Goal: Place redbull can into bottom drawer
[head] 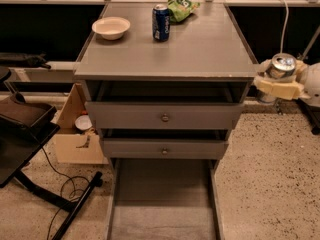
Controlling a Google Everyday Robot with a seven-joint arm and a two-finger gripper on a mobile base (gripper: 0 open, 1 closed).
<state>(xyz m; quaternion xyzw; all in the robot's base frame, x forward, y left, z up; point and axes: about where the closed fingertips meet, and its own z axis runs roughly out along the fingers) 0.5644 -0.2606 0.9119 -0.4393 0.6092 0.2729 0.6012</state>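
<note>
My gripper [280, 81] is at the right edge of the view, beside the right side of the cabinet, level with its top. Its cream fingers [276, 88] are shut on the redbull can [281, 67], which stands upright; I see mainly its silver top. The bottom drawer [162, 204] is pulled out at the bottom of the view, a long shallow grey tray with a bare flat floor. The gripper and can are to the right of it and well above it.
On the cabinet top [200, 49] stand a cream bowl [111, 27], a dark-blue soda can [161, 22] and a green chip bag [181, 8]. Two knobbed drawers [164, 117] sit above the open one. A cardboard box [75, 134] and a black stand with cable [30, 149] are at left.
</note>
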